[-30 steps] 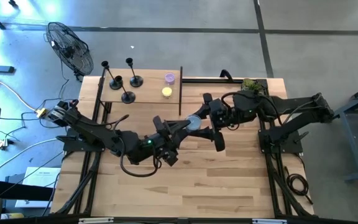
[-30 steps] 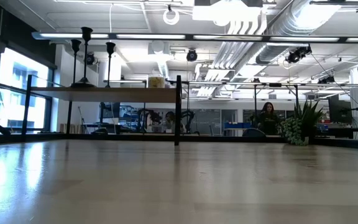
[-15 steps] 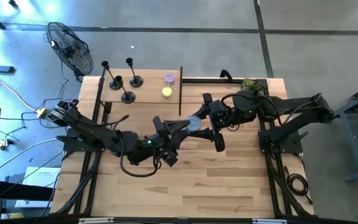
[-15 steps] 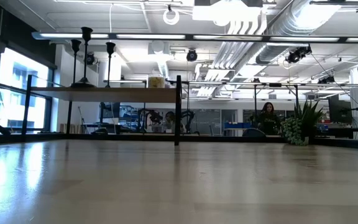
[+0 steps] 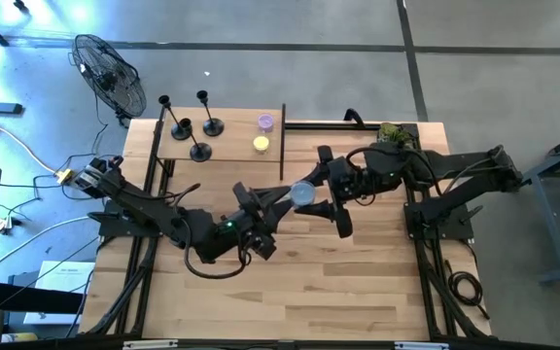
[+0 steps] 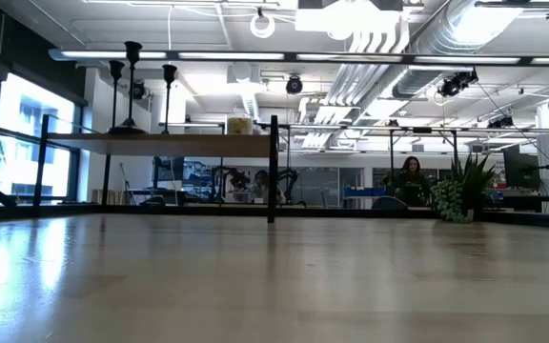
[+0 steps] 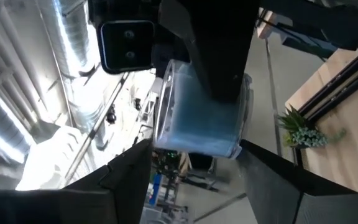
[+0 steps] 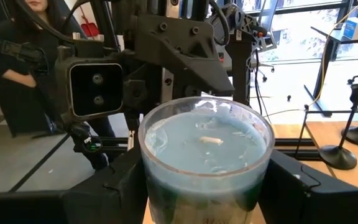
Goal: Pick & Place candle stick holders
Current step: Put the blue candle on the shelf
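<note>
Three black candle stick holders point(image 5: 199, 151) point(image 5: 211, 124) point(image 5: 180, 127) stand on their round bases on a raised wooden shelf point(image 5: 231, 146) at the table's far left. They also show in the low view point(image 6: 132, 86). No gripper is near them. Both grippers meet above mid-table around a glass jar candle with pale blue wax point(image 5: 302, 192). My right gripper point(image 5: 312, 192) is shut on the jar point(image 8: 207, 149). My left gripper point(image 5: 284, 196) is open, its fingers on either side of the jar's end point(image 7: 197, 149); whether they touch it cannot be told. My right gripper pinches the jar's round wall point(image 8: 263, 180) between its two fingers, one on each side, coming level from the table's right. One finger point(image 7: 219, 62) lies over the jar's wall in the left wrist view. The jar is lifted clear of the table.
A purple candle point(image 5: 265, 122) and a yellow candle point(image 5: 261, 144) sit on the shelf beside a black upright post point(image 5: 283, 141). A potted plant point(image 5: 392, 133) stands at the far right. A fan point(image 5: 110, 73) is off the table's far left. A person point(image 8: 23, 62) stands beyond the table.
My left arm has barely moved. The jar and my right gripper have stayed where they were.
</note>
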{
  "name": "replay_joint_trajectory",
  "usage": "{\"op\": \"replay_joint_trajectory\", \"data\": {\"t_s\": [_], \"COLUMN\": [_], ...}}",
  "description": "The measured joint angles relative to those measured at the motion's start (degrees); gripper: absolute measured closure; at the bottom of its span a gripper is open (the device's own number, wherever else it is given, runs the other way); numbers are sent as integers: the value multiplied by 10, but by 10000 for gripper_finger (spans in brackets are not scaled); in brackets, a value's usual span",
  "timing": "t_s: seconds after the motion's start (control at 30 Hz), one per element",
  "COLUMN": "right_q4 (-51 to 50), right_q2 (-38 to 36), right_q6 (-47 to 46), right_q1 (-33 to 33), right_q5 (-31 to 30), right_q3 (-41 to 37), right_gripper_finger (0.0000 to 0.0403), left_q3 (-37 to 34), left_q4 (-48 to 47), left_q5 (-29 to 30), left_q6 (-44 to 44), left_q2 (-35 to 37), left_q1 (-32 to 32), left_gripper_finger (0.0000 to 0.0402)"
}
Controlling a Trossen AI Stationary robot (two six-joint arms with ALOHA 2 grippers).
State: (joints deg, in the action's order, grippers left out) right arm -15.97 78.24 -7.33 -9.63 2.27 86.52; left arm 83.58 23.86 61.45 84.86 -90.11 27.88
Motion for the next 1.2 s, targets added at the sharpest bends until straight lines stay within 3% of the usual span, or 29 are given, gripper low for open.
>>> {"op": "replay_joint_trajectory", "data": {"t_s": [0.37, 0.63, 0.77, 1.0, 1.2], "right_q4": [-8, -2, 13, 62, 68], "right_q2": [-1, -2, -2, -2, -2], "right_q6": [0, 4, 22, 39, 46], "right_q1": [0, 0, 4, 46, 94], "right_q5": [7, 4, 1, 17, 27], "right_q3": [-1, -1, -1, -1, 0], "right_gripper_finger": [182, 182, 182, 182, 182], "left_q3": [1, 1, 1, 1, 1], "left_q4": [103, 98, 118, 151, 171], "left_q5": [53, 119, 124, 129, 200], "left_q6": [-80, -145, -148, -174, -267], "left_q2": [16, 41, 48, 72, 113], "left_q1": [42, 68, 90, 133, 158], "left_gripper_finger": [176, 176, 176, 176, 176]}}
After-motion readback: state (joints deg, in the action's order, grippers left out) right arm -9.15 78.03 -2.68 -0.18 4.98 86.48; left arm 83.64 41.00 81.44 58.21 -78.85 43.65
